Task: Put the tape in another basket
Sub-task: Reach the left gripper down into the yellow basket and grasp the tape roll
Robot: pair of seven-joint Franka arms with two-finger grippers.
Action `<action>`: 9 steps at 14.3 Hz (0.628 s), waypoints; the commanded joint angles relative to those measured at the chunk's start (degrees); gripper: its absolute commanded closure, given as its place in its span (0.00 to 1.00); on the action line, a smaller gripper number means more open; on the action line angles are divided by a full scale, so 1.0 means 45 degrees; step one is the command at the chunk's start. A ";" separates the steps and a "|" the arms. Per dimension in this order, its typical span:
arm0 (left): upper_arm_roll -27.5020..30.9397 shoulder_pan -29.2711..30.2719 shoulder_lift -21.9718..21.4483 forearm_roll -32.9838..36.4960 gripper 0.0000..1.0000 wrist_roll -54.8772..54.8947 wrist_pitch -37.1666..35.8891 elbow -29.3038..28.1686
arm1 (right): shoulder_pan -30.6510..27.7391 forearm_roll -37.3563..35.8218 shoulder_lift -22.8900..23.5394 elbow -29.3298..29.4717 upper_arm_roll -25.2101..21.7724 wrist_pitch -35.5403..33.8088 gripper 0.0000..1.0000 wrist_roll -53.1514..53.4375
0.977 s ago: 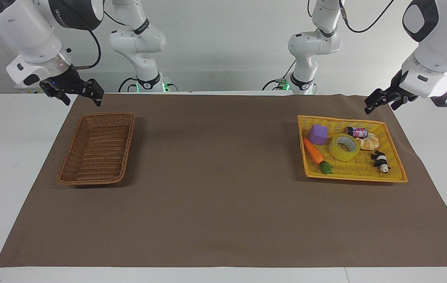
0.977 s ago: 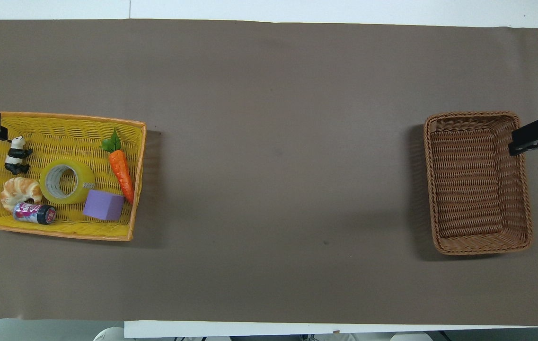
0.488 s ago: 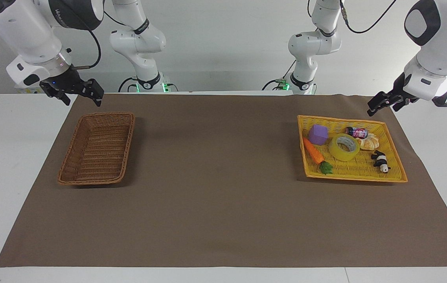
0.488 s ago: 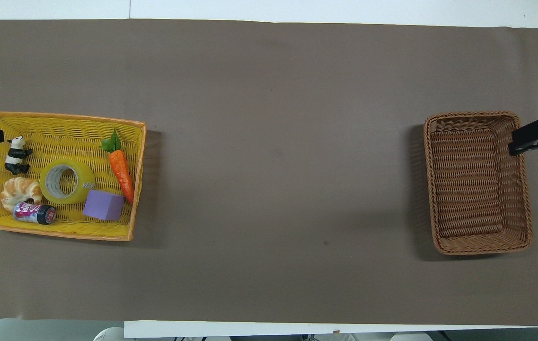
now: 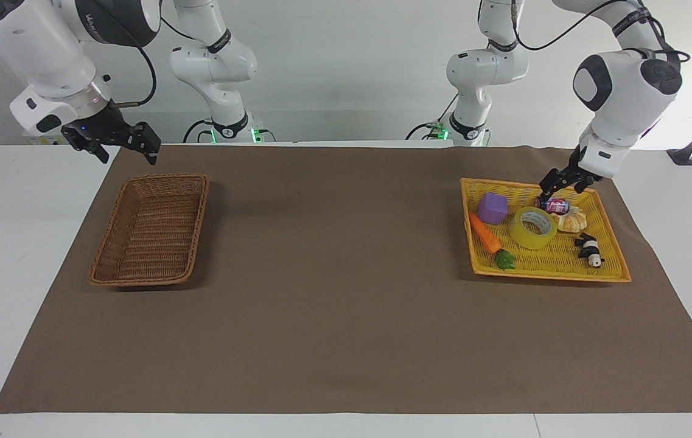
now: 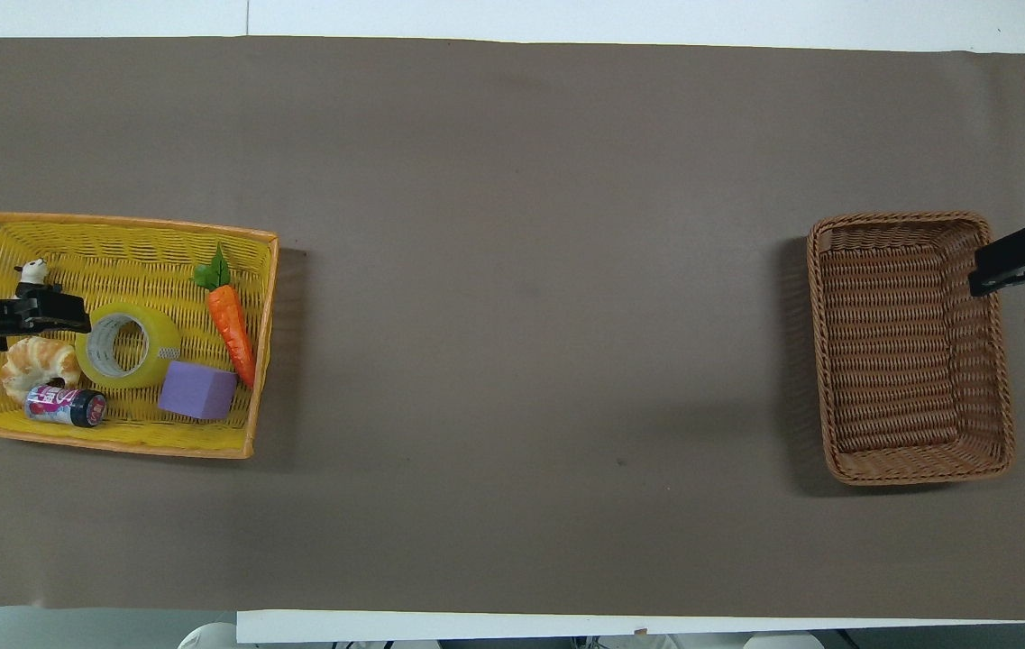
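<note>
The yellow tape [image 5: 533, 227] [image 6: 127, 344] lies flat in the middle of the yellow woven basket [image 5: 549, 275] [image 6: 115, 443] at the left arm's end of the table. My left gripper [image 5: 560, 187] [image 6: 61, 311] hangs open over that basket, above the can and the croissant beside the tape, touching nothing. The brown wicker basket [image 5: 166, 176] [image 6: 900, 217] stands with nothing in it at the right arm's end. My right gripper [image 5: 126, 146] [image 6: 1017, 257] waits open in the air over the brown basket's outer edge.
Sharing the yellow basket with the tape are a purple cube [image 5: 492, 208] [image 6: 196, 389], a toy carrot [image 5: 484, 233] [image 6: 231, 324], a small can [image 5: 555, 205] [image 6: 66, 406], a croissant [image 5: 572, 220] [image 6: 39, 361] and a panda figure [image 5: 589, 249] [image 6: 30, 269]. A brown mat [image 5: 333, 274] covers the table.
My left arm has swung in from outside the mat's end and come down over the yellow basket, close to the tape. The right arm has not moved.
</note>
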 commanded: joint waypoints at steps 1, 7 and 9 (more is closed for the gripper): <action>0.0025 0.0080 0.0336 -0.0040 0.00 0.0588 0.2177 -0.1314 | -0.0109 -0.0047 -0.0346 -0.0411 0.0096 0.0182 0.00 -0.0317; 0.0025 0.0744 0.0964 -0.0040 0.00 0.1564 0.3413 -0.1608 | -0.0109 -0.0047 -0.0346 -0.0411 0.0096 0.0163 0.00 -0.0317; 0.0025 0.0959 0.1237 -0.0040 0.01 0.2191 0.3511 -0.1707 | -0.0109 -0.0047 -0.0346 -0.0411 0.0096 0.0163 0.00 -0.0317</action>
